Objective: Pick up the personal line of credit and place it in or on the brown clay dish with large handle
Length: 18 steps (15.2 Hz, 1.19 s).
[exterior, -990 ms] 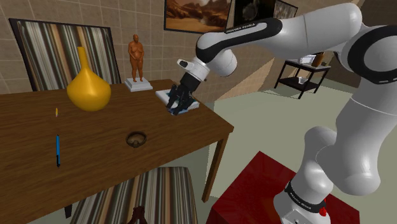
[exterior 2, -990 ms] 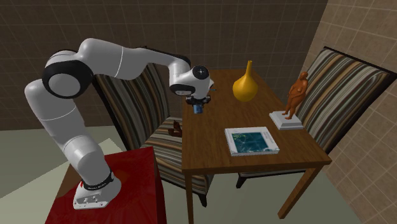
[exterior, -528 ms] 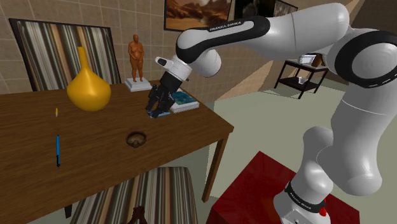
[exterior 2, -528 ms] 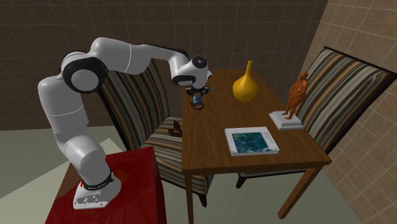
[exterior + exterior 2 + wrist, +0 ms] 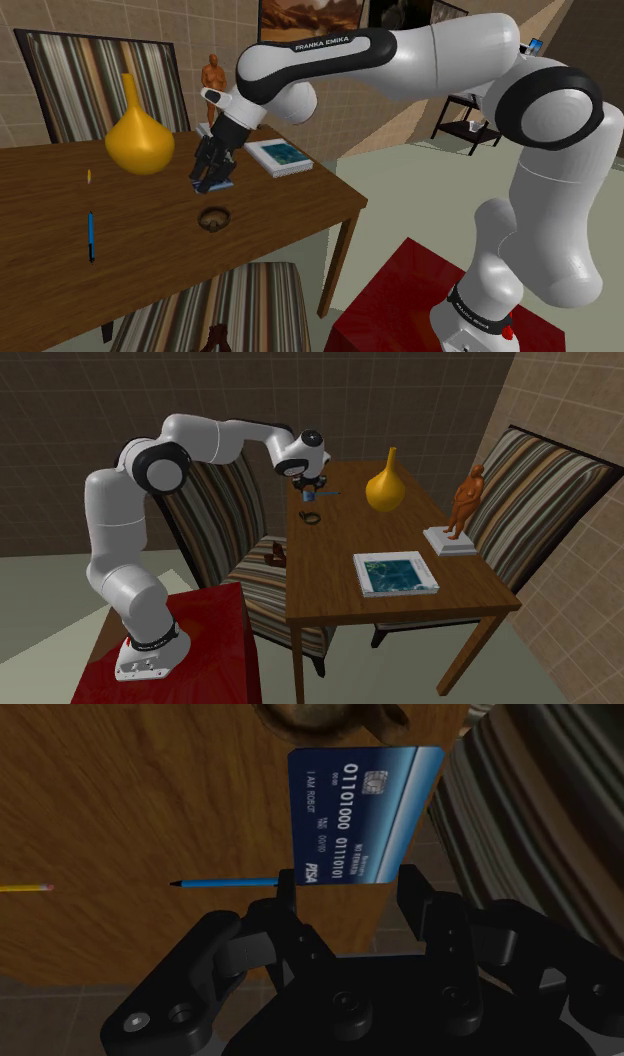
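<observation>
My gripper (image 5: 349,882) is shut on a blue credit card (image 5: 360,814) with white numbers, clasping its lower edge between the two fingers. In the shoulder view the gripper (image 5: 215,183) hangs with the card (image 5: 223,186) just above and slightly behind a small brown dish (image 5: 214,218) near the wooden table's front edge. The dish's rim (image 5: 320,716) lies just past the card's far end. In the second exterior view the gripper (image 5: 310,495) hovers over the dish (image 5: 311,518).
On the table (image 5: 150,250) stand a yellow vase (image 5: 139,140), an orange statue (image 5: 214,85) and a book (image 5: 279,155). A blue pen (image 5: 91,235) and a short pencil (image 5: 88,176) lie at the shoulder view's left. A striped chair (image 5: 215,310) sits at the front edge.
The arm has swung toward the shoulder view's left, carrying the card from beside the book to a spot just above the dish. The fingers stayed shut on the card.
</observation>
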{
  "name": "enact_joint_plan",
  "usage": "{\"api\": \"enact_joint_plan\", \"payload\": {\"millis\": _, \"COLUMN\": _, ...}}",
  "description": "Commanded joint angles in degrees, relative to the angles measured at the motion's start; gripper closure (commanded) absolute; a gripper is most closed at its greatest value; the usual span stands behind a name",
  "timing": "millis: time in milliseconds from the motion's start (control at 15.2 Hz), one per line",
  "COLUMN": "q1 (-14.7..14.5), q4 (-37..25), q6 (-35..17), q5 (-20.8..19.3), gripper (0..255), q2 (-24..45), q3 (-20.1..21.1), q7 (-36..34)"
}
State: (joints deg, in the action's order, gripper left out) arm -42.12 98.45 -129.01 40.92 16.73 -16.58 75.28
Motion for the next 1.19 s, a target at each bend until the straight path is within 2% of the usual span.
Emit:
{"api": "enact_joint_plan", "payload": {"millis": 0, "q1": 0.0, "q4": -0.6, "q6": -0.5, "q5": 0.5, "gripper": 255, "q2": 1.1, "q3": 0.2, "q7": 0.1}}
{"api": "enact_joint_plan", "payload": {"millis": 1122, "q1": 0.9, "q4": 3.5, "q6": -7.4, "q5": 6.5, "gripper": 255, "q2": 5.7, "q3": 2.3, "q7": 7.3}}
